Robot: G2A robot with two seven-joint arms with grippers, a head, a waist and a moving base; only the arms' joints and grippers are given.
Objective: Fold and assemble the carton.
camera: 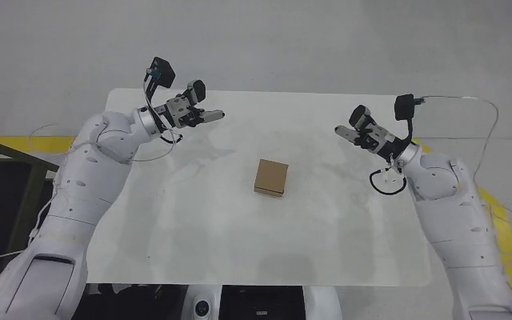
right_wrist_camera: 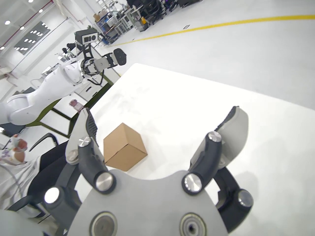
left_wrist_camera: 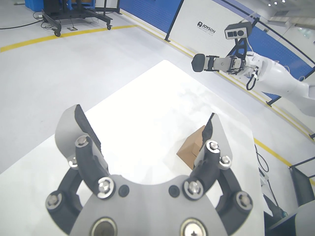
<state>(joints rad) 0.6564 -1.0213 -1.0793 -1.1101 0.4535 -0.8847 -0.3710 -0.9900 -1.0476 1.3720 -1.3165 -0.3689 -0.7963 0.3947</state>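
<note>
Carton (camera: 271,177) on tabletop (camera: 336,240): probably light, stiff, crushable; pinch opposite walls. Left end effector (left_wrist_camera: 145,114) and right end effector (right_wrist_camera: 161,111) spread, empty.

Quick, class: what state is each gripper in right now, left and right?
Left gripper: open, holding nothing.
Right gripper: open, holding nothing.

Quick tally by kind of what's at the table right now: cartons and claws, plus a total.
Cartons: 1, the brown carton, apart from both claws.
Claws: 2, the left claw and the right claw, both open and empty.
Total: 3.
</note>
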